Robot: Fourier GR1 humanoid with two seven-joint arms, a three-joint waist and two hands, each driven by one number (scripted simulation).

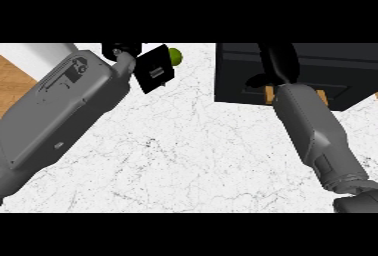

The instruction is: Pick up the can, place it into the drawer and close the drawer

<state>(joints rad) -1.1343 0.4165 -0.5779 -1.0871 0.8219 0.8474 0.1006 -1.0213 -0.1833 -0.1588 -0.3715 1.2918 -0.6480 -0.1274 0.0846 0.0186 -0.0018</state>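
Here's the white marbled counter (184, 160), veined grey, spreading wide on the near side of both hands. Just past the left hand (153, 72), a small green round thing (176, 56) sits on the stone, partly hidden by a black square thing. Under the right hand (277, 62), a black drawer box (339, 70) rests on the counter.

I look steeply down on a white marble counter (184, 160), its top threaded with fine grey veins and evenly lit. At the far left edge I see a strip of wooden floor (13, 82) in a warm brown, beside a plain white panel (40, 52) at the upper left corner.
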